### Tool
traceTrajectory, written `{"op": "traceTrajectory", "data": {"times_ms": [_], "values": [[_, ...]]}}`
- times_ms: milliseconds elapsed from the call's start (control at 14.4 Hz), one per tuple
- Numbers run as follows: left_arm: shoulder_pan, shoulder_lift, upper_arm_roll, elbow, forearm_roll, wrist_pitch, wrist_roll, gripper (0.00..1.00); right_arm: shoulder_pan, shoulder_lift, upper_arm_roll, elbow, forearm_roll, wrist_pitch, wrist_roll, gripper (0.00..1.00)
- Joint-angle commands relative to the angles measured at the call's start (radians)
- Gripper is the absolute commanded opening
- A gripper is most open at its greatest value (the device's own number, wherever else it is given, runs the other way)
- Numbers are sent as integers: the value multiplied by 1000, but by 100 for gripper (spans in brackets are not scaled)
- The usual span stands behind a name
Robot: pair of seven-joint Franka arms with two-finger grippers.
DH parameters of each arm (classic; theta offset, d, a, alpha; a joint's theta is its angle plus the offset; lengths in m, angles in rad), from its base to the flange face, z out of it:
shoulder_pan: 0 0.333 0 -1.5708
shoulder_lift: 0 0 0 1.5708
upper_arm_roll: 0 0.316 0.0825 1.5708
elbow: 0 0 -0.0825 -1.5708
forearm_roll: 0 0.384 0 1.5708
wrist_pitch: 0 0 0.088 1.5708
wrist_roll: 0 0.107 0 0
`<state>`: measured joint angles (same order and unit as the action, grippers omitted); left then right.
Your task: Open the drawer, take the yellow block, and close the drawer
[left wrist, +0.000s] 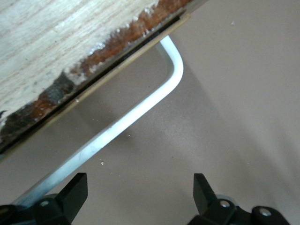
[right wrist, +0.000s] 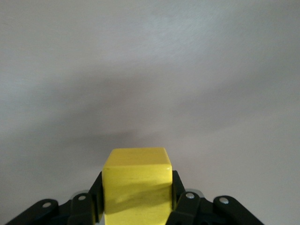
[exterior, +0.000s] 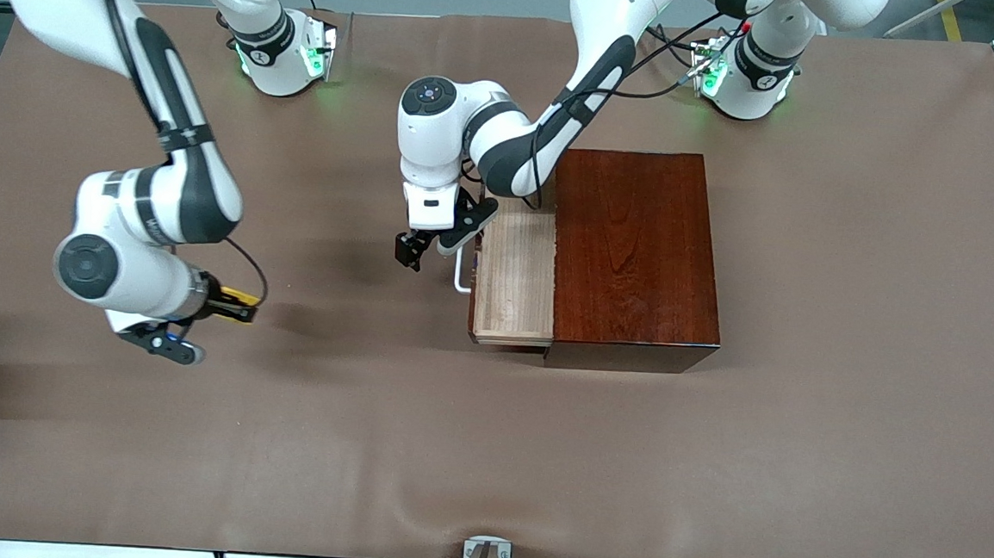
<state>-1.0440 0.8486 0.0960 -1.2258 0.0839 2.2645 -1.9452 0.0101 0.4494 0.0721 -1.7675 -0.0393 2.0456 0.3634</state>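
Yellow block (right wrist: pixel 136 185) clamped tight between the right gripper (exterior: pixel 232 308) fingers, up in the air over bare table toward the right arm's end, well apart from the box. Nothing left to do with that one except set it down and stay out of the way.

Left gripper (exterior: pixel 410 251) jaws spread wide, hanging just beside the white handle (left wrist: pixel 140 110) of the drawer (exterior: pixel 516 272), bar not pinched. Drawer pulled out, pale wood floor showing, looks empty. So step in hand, best guess: shutting it.

Tips for doing it well:
- Push flat and square on the drawer front or the bar, near the middle, so the tray doesn't rack sideways in the dark reddish box (exterior: pixel 637 253).
- Keep the push in line with the slide, straight toward the left arm's end of the table.
- Go slow at the end, or the whole box may scoot on the brown table cover (exterior: pixel 486 451).

Room-wise: loads of open table between the drawer and the right arm, plus a wide bare strip along the table edge nearest the front camera. Only tight spot is the left arm's elbow hanging over the box's corner.
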Motion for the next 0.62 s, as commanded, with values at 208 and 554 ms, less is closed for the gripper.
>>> {"op": "traceTrajectory", "data": {"times_ms": [208, 554], "values": [[27, -43, 14, 14, 16, -126, -9, 100, -137, -37, 21, -105, -86, 74, -225, 0], [51, -49, 14, 5, 23, -278, -9, 100, -199, -38, 21, -223, -90, 222, -323, 0]]}}
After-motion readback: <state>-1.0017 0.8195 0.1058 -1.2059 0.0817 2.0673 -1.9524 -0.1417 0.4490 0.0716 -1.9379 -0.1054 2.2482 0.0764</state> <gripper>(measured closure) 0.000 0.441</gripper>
